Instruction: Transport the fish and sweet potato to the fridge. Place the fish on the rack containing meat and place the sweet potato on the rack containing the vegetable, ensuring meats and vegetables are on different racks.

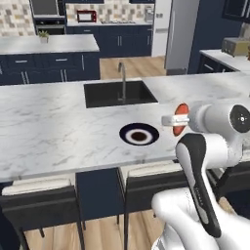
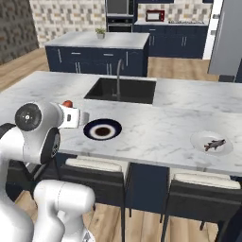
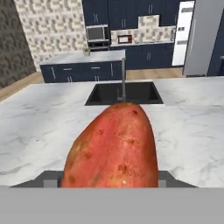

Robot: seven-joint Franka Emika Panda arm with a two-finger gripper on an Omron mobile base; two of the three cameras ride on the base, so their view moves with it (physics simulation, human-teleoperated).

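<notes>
Sweet potato (image 3: 114, 146) clamped between the jaws, lower centre of the hand view, lifted clear of the worktop (image 2: 165, 127); visible as an orange-red patch at centre right of the left base view, beside the wrist. Fish (image 2: 213, 144) lying on a pale plate (image 2: 198, 138) at right of the right base view, untouched; dark plate (image 1: 139, 133) bare near the sink (image 1: 119, 93). Judged early stage: tuber picked up but not delivered, fridge (image 3: 202, 37) at upper right well apart, both placements outstanding.
</notes>
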